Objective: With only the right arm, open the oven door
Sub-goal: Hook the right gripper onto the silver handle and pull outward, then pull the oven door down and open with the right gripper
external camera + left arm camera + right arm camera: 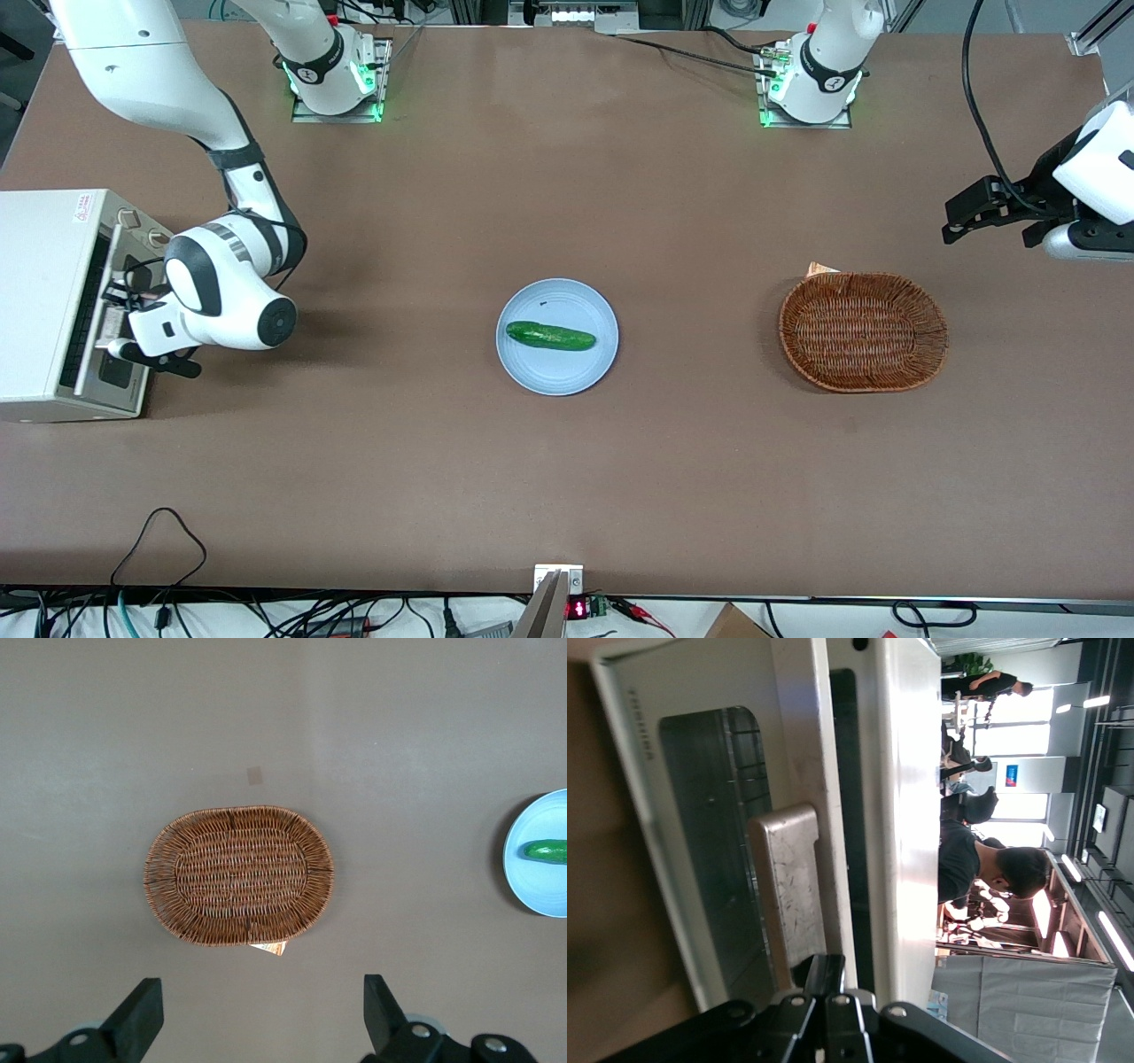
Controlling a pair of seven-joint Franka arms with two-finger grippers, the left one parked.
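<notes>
Cream-white, the oven door (pixel 89 319) stands tilted slightly ajar on the toaster oven (pixel 40 301) at the working arm's end of the table (pixel 567 461). The right arm (pixel 226 283) reaches in, its gripper (pixel 113 321) shut, its fingertips at the door's pale bar handle (pixel 808 815).

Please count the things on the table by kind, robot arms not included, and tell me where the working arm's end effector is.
Oven: 1
Plate: 1
Cucumber: 1, lying on the plate
Basket: 1
Total: 4
The end effector is at the oven door, by its handle; the door stands slightly ajar.
</notes>
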